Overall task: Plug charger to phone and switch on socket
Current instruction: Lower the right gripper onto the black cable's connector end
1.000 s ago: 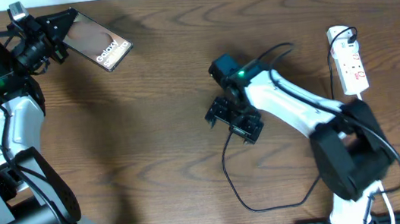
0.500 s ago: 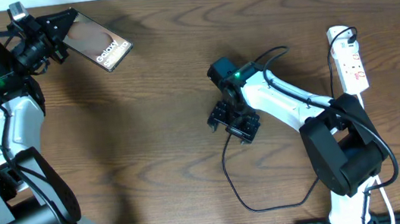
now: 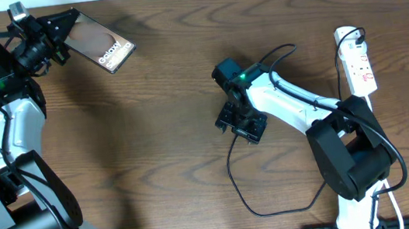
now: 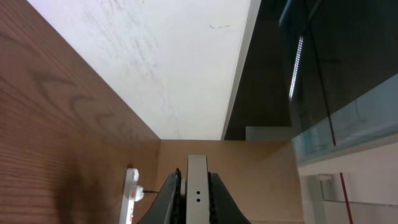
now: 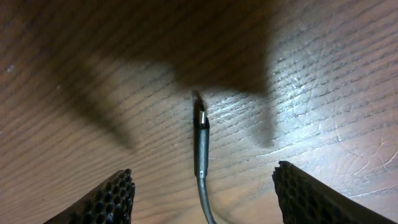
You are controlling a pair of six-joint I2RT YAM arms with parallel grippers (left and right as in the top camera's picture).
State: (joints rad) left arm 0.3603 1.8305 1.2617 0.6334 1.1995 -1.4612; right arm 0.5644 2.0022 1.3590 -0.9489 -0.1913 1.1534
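Note:
The phone (image 3: 106, 47) is a dark brown slab with white lettering, held at the far left by my left gripper (image 3: 67, 27), which is shut on its end. In the left wrist view its pale edge (image 4: 197, 186) stands between the fingers (image 4: 193, 182). My right gripper (image 3: 239, 124) is open at the table's middle, straddling the free end of the charger (image 3: 231, 175), a thin black cable. In the right wrist view the plug tip (image 5: 200, 118) lies flat on the wood between the open fingers (image 5: 208, 194), untouched. The socket (image 3: 356, 61) lies at the far right.
The socket, a white power strip, also shows in the left wrist view (image 4: 132, 194), with a plug in it. The black cable loops toward the front edge near the right arm's base (image 3: 352, 167). The table (image 3: 160, 135) is dark brown wood.
My right gripper has shifted slightly and come down closer over the cable's end. The left arm and the phone have not moved.

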